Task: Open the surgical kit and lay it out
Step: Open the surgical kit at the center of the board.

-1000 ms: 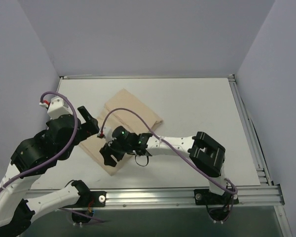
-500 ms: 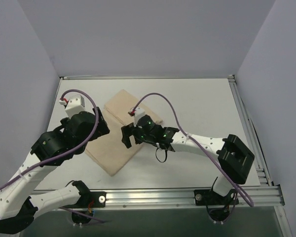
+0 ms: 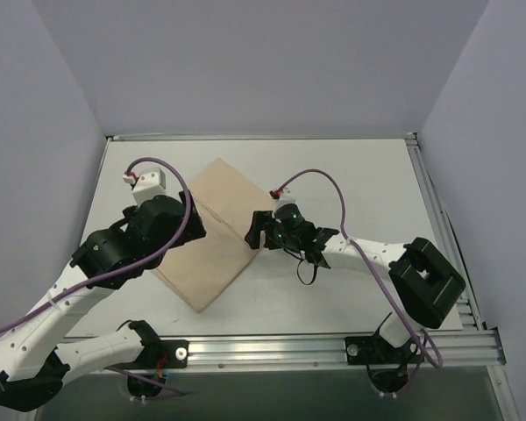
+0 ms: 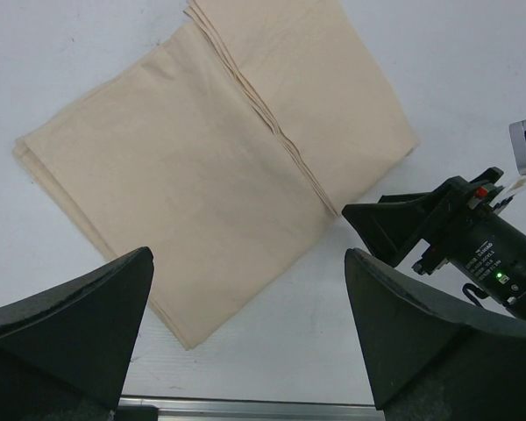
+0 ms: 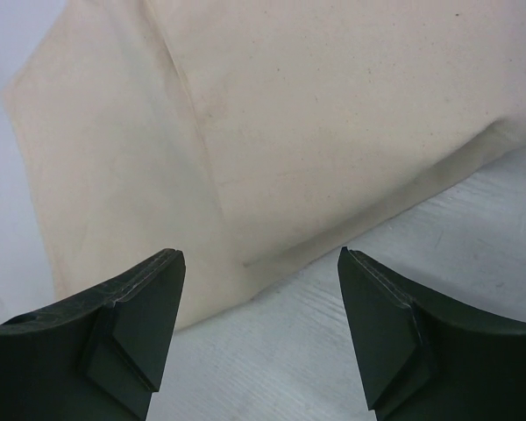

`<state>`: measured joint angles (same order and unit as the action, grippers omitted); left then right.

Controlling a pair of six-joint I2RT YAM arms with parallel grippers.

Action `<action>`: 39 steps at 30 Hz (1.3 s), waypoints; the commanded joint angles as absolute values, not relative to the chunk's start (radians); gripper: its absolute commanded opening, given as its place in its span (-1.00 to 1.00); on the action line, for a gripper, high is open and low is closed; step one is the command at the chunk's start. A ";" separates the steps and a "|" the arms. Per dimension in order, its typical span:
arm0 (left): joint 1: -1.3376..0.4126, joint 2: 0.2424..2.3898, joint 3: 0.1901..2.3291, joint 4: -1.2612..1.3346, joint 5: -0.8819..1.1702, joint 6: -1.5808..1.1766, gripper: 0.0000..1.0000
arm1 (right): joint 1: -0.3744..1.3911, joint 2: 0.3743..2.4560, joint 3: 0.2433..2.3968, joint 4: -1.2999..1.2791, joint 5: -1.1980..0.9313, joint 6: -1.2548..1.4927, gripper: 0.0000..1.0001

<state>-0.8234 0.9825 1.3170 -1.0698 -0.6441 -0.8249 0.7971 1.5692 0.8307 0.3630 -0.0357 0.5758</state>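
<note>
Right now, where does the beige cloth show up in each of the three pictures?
Top external: beige cloth lies left of centre on the table.
Left wrist: it fills the upper left and middle.
Right wrist: it fills the top half of the picture.
Shared landmark: the cloth's fold seam, seen in all three.

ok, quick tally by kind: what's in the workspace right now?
Beige wrap bundle: 1
Robot arms: 2 (left arm, right arm)
Total: 3
</note>
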 commanded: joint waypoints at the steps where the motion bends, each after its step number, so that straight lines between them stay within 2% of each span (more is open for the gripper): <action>1: -0.821 0.986 1.345 -1.011 -0.627 -0.804 1.00 | 0.772 1.580 0.801 0.498 -0.054 0.647 0.44; 17: -0.819 0.988 1.336 -0.992 -0.609 -0.796 1.00 | 0.741 1.686 0.785 0.617 -0.144 0.710 0.25; 20: -0.819 0.989 1.333 -0.988 -0.603 -0.796 1.00 | 0.742 1.703 0.788 0.653 -0.186 0.727 -0.11; 21: -0.819 0.991 1.333 -0.986 -0.601 -0.796 1.00 | 0.742 1.703 0.790 0.661 -0.193 0.729 -0.36; 22: -0.819 0.991 1.333 -0.985 -0.601 -0.795 1.00 | 0.741 1.704 0.790 0.673 -0.204 0.733 -0.47; 23: -0.819 0.992 1.333 -0.983 -0.601 -0.793 1.00 | 0.742 1.700 0.796 0.675 -0.209 0.733 -0.69; 26: -0.819 0.994 1.339 -0.980 -0.603 -0.790 1.00 | 0.742 1.689 0.816 0.647 -0.196 0.720 -1.00; 30: -0.819 1.011 1.344 -0.971 -0.606 -0.776 1.00 | 0.730 1.648 0.847 0.608 -0.166 0.693 -1.00; 39: -0.818 1.052 1.333 -0.942 -0.609 -0.759 1.00 | 0.531 1.612 0.939 0.600 -0.241 0.739 -1.00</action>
<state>-0.8227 1.0508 1.3170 -1.0046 -0.6041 -0.7807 0.6086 1.6592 0.8928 0.5598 -0.2165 0.7136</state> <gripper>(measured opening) 0.999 0.065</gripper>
